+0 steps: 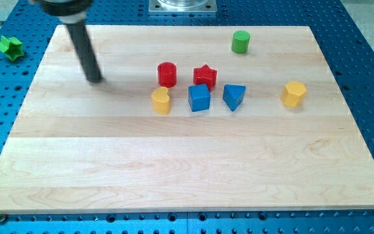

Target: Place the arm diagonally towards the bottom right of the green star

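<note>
The green star [10, 47] lies off the wooden board [187, 169], on the blue perforated surface at the view's upper left. My tip [95, 79] rests on the board's upper left part, to the right of and below the green star, well apart from it. The dark rod rises from the tip toward the view's top left. No block touches the tip.
A green cylinder [240, 41] stands near the board's top edge. In the middle sit a red cylinder [167, 74], a red star [205, 76], a yellow block [161, 101], a blue cube [199, 97] and a blue triangular block [234, 97]. A yellow hexagonal block [293, 93] is at the right.
</note>
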Robot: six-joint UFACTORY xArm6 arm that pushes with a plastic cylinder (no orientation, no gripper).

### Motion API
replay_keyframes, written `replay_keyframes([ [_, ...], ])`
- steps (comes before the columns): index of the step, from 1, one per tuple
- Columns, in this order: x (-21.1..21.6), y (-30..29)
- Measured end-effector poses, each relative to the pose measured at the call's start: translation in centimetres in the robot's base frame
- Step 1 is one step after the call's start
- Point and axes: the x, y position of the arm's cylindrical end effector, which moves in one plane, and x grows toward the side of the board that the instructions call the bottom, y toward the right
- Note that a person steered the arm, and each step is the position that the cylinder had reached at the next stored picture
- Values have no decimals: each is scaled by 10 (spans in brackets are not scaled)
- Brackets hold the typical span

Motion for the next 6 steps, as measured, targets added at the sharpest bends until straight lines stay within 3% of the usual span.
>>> replay_keyframes([
  [1,5,24],
  [6,9,23],
])
